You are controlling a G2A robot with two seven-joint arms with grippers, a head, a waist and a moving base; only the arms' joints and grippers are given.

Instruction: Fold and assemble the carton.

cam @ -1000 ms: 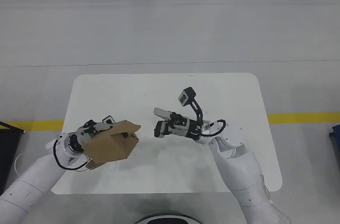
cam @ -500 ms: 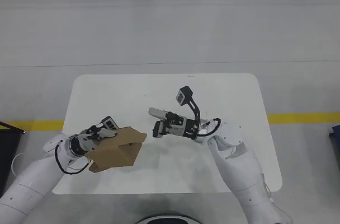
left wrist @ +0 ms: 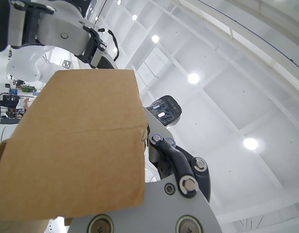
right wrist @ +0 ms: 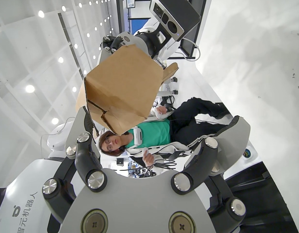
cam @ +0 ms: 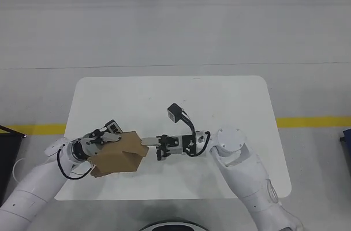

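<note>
left gripper point(cam: 103, 140) clamped on the carton point(cam: 119, 155), holding it above the tabletop point(cam: 233, 104) by the far-left corner. right gripper point(cam: 152, 144) open, fingers spread, tips right at the carton's partly folded end.

Carton point(cam: 120, 157) — over the left front part of the table point(cam: 233, 98); left gripper point(cam: 106, 140) at its left end, right gripper point(cam: 148, 141) against its right end.
</note>
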